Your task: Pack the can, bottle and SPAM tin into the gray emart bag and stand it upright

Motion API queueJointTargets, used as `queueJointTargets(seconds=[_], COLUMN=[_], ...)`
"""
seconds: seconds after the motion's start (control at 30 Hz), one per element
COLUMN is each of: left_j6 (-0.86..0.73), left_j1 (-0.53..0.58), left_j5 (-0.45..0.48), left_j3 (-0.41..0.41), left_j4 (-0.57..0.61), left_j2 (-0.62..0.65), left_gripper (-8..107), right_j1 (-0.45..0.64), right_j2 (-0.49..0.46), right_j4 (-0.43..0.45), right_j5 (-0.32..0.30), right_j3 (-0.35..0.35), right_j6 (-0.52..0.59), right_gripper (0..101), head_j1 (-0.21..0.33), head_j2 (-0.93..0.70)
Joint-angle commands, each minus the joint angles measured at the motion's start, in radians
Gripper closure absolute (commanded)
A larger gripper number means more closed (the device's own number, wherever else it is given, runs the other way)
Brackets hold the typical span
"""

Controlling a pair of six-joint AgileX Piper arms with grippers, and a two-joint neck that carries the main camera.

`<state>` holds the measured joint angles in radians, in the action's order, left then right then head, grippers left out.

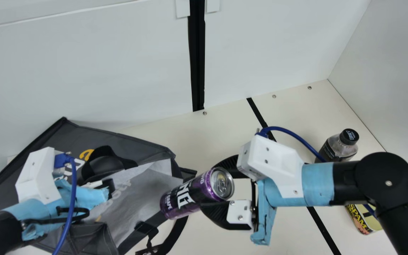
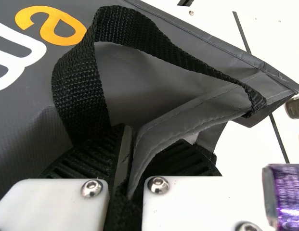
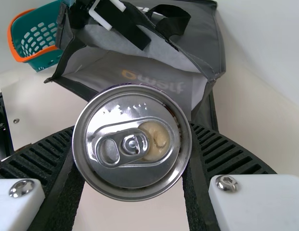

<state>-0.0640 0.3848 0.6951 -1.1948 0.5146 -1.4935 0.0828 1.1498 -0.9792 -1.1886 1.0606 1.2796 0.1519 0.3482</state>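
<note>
Gaping toward the right arm, the gray fabric emart bag (image 1: pixel 133 144) has its edge pinched in the left gripper (image 2: pixel 129 149), jaws closed on it, likely to brace the mouth for loading. At that mouth, the right gripper (image 1: pixel 216 189) clasps the sides of the purple-and-black metal can (image 1: pixel 186 198), base toward the bag, presumably for sliding it in base first. Well apart from the bag, toward the robot's right, the black-capped clear plastic bottle (image 1: pixel 331 150) and boxy yellow metal SPAM tin (image 1: pixel 365 219) probably await packing: 2 items.
</note>
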Motion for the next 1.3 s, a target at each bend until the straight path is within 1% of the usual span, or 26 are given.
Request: queueJointTargets(seconds=[0.0, 0.27, 0.67, 1.0, 1.27], left_j6=[0.000, 0.000, 0.000, 0.000, 0.000], left_j1=[0.000, 0.000, 0.000, 0.000, 0.000], left_j5=[0.000, 0.000, 0.000, 0.000, 0.000], left_j3=[0.000, 0.000, 0.000, 0.000, 0.000], left_j4=[0.000, 0.000, 0.000, 0.000, 0.000], left_j2=[0.000, 0.000, 0.000, 0.000, 0.000], left_gripper=[107, 107, 107, 107, 107], right_j1=[-0.023, -0.109, -0.195, -0.255, -0.299], right_j2=[0.014, 0.085, 0.207, 0.313, 0.398], right_j4=[-0.008, -0.038, -0.082, -0.120, -0.125], right_j5=[0.021, 0.086, 0.157, 0.201, 0.229], right_j3=[0.001, 0.013, 0.040, 0.064, 0.084], right_j6=[0.004, 0.032, 0.087, 0.133, 0.174], right_gripper=[101, 101, 101, 101, 101], head_j1=[0.023, 0.023, 0.023, 0.023, 0.023], head_j2=[0.001, 0.001, 0.001, 0.001, 0.001])
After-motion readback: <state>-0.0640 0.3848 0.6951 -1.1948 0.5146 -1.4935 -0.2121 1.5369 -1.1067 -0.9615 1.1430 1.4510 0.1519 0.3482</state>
